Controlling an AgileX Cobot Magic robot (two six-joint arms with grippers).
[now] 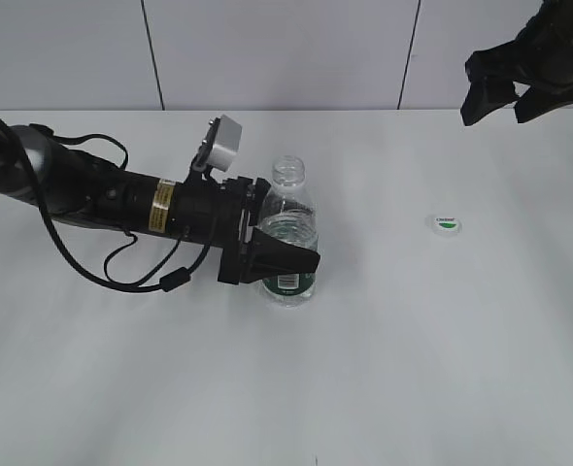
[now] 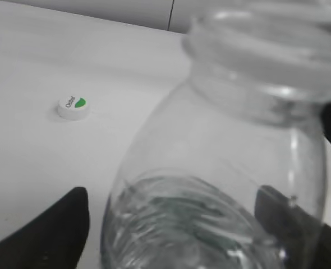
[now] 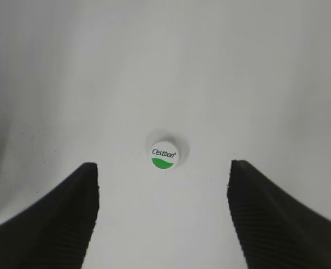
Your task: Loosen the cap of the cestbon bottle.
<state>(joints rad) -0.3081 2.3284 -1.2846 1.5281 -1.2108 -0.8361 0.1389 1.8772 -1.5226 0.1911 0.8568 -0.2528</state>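
The cestbon bottle (image 1: 290, 206) stands upright on the white table, its neck open with no cap on it. It fills the left wrist view (image 2: 227, 151). My left gripper (image 1: 286, 238) is shut on the bottle's lower body at the green label, one finger on each side (image 2: 177, 224). The cap (image 1: 447, 224) lies flat on the table to the right of the bottle, green mark up. It also shows in the left wrist view (image 2: 73, 106) and the right wrist view (image 3: 165, 155). My right gripper (image 1: 505, 97) is open and empty, raised high above the cap (image 3: 162, 218).
The white table (image 1: 413, 369) runs to a grey panelled wall (image 1: 286, 49) at the back. The left arm and its cables (image 1: 102, 209) lie across the left side of the table.
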